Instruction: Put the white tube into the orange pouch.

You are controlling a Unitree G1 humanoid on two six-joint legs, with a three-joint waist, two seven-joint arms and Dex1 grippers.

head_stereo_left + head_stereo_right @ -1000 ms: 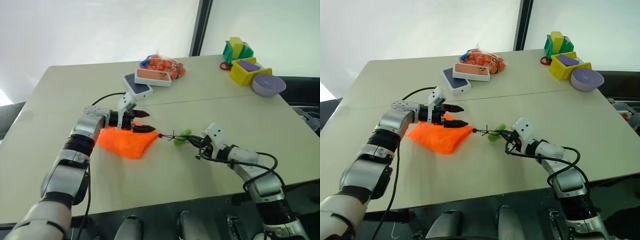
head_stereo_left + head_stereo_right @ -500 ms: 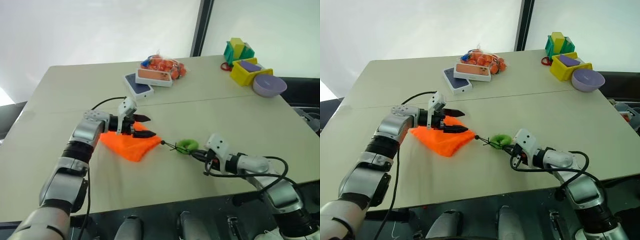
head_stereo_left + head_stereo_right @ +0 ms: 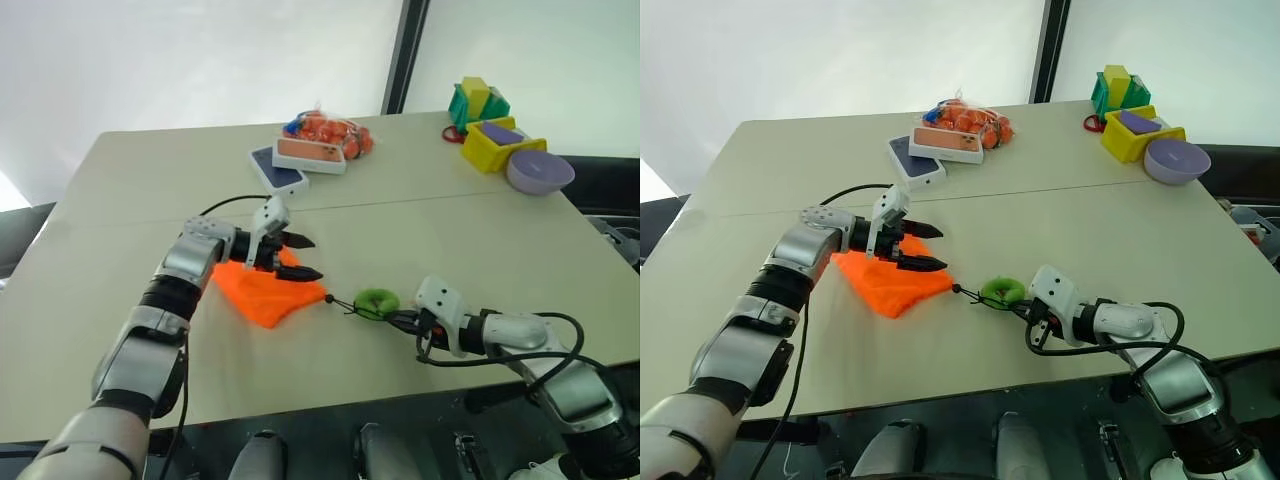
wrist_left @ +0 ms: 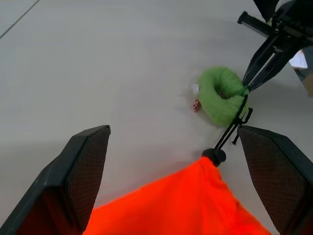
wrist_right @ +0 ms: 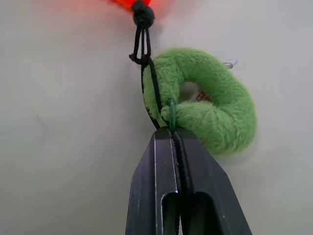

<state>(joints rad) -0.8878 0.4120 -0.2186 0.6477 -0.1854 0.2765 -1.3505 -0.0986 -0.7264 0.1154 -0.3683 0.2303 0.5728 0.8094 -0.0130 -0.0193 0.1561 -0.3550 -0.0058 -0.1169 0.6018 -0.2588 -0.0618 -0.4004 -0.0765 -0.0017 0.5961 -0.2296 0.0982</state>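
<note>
While the orange pouch (image 3: 892, 281) lies flat on the table (image 3: 1060, 220), the left pincer (image 3: 924, 248) hangs just over its far edge with its fingers spread wide, holding nothing; I judge it is ready to catch the pouch's mouth. To the right, the black cord (image 5: 146, 68) runs to the lime-green loop (image 3: 1002, 291). The right pincer (image 5: 173, 134) is fully closed on this cord beside the loop, probably to pull the pouch. I cannot find the white tube anywhere.
</note>
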